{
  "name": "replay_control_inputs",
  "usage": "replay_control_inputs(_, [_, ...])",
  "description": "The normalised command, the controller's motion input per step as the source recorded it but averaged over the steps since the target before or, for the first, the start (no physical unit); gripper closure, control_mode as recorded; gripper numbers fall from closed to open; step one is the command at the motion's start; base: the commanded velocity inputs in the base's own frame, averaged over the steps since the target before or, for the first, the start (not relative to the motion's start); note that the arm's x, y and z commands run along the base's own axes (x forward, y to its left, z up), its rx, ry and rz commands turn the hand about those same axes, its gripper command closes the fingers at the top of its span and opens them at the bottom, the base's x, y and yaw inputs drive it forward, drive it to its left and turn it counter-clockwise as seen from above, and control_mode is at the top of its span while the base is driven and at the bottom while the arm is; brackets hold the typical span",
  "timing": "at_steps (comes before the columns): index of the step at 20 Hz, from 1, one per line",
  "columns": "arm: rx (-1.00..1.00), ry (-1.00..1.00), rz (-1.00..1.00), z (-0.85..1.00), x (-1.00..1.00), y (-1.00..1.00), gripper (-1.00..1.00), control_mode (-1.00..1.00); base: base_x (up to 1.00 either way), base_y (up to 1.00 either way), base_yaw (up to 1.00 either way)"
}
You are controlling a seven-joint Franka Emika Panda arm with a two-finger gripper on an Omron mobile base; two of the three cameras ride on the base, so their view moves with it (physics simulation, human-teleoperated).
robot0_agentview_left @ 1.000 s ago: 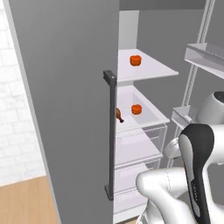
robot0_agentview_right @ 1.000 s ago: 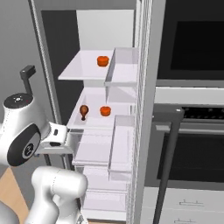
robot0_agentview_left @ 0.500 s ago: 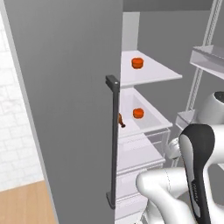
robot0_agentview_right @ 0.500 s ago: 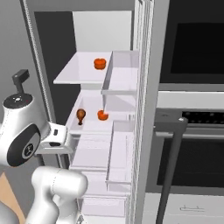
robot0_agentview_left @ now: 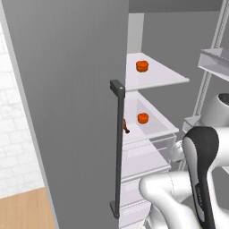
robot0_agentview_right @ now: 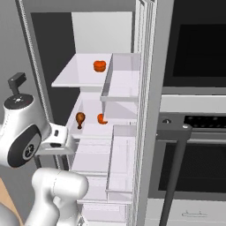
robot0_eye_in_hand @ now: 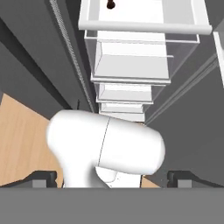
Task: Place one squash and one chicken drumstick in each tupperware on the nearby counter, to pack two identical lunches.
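An open refrigerator (robot0_agentview_right: 145,110) is being faced by the robot. One squash (robot0_agentview_right: 99,65) is being kept on the upper shelf (robot0_agentview_right: 79,78), a second squash (robot0_agentview_right: 102,118) just beside a chicken drumstick (robot0_agentview_right: 80,118) on the shelf below. The gripper (robot0_eye_in_hand: 111,177), fingers spread wide and empty, is being held low, well short of the food; the drumstick lies ahead and above, apparently lying on its side, its bone pointing out toward the robot.

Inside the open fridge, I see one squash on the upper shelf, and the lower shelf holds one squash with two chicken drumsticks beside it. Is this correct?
Not quite: beside the lower squash lies only one chicken drumstick, as the right base view shows. The other squash is indeed on the upper shelf.
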Motion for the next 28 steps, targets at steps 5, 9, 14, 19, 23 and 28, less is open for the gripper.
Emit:
replay_control_inputs(5, [0.00, -0.14, 0.00, 0.03, 0.29, 0.00, -1.00, -1.00, 0.00, 0.00, 0.00])
replay_control_inputs(9, [0.00, -0.37, 0.00, 0.33, 0.26, 0.00, -1.00, -1.00, 0.00, 0.00, 0.00])
replay_control_inputs(14, [0.00, -0.33, 0.00, 0.55, 0.10, 0.00, -1.00, -1.00, 0.00, 0.00, 0.00])
replay_control_inputs(19, [0.00, -0.14, 0.00, 0.63, 0.09, 0.00, -1.00, -1.00, 0.00, 0.00, 0.00])
replay_control_inputs(23, [0.00, -0.08, 0.00, 0.63, 0.08, 0.00, -1.00, -1.00, 0.00, 0.00, 0.00])
replay_control_inputs(28, [0.02, -0.07, 0.00, 0.37, 0.19, 0.00, -1.00, -1.00, 0.00, 0.00, 0.00])
